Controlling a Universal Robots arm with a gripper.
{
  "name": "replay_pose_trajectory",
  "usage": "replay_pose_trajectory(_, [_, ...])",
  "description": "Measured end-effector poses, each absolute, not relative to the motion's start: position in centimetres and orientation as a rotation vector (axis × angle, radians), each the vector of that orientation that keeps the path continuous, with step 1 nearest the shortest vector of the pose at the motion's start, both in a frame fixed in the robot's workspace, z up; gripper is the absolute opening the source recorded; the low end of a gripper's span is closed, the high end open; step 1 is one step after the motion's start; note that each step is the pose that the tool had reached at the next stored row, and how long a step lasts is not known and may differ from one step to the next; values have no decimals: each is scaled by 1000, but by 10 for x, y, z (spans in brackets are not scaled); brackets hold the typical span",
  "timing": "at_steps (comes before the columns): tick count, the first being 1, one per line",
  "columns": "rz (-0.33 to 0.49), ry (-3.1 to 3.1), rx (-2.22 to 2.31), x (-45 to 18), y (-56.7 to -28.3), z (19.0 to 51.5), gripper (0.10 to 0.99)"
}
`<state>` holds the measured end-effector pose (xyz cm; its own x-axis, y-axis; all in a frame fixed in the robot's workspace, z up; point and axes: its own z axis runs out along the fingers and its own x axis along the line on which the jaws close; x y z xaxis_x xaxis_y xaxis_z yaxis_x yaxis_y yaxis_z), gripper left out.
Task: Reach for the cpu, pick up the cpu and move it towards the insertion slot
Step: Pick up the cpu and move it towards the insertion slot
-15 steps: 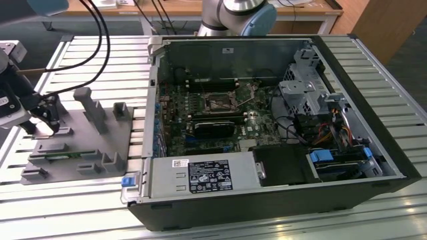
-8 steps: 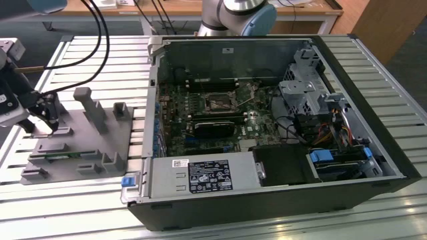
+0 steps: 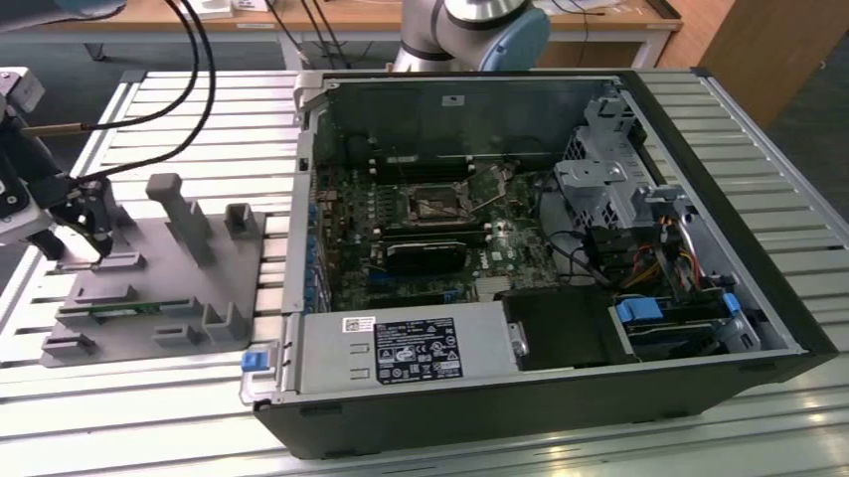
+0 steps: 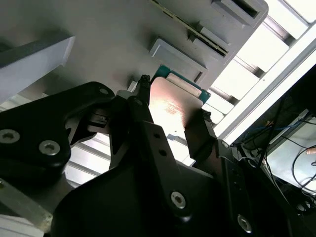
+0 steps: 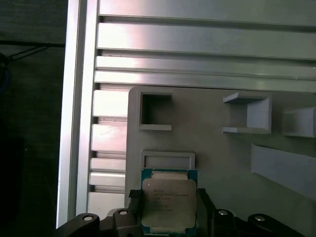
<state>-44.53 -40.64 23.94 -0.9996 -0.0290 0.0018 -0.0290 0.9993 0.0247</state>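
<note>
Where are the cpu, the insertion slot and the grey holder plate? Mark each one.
cpu (image 5: 168, 202): first wrist view, middle of its metal top.
insertion slot (image 3: 435, 206): exterior view, centre of the dark socket.
grey holder plate (image 5: 222, 163): first wrist view, bare flat surface.

The worktop (image 3: 146, 417) beneath the tool (image 3: 83, 248) is built of ribbed aluminium slats that catch bright light. Well apart from the tool, past the worktop's far edge, a wooden desk (image 3: 617, 18) stands on pale legs over a dark blue-grey floor (image 3: 60, 79). Farther off again, at the exterior view's right, is a wooden panel (image 3: 757, 40).
</note>
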Motion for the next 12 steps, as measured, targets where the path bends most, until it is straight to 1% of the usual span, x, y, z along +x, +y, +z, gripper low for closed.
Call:
replay_pose_trajectory(2, [-38,-3139,46,-445,-406,253,529])
replay_pose_trajectory(12, [-36,-3139,46,-445,-406,286,529])
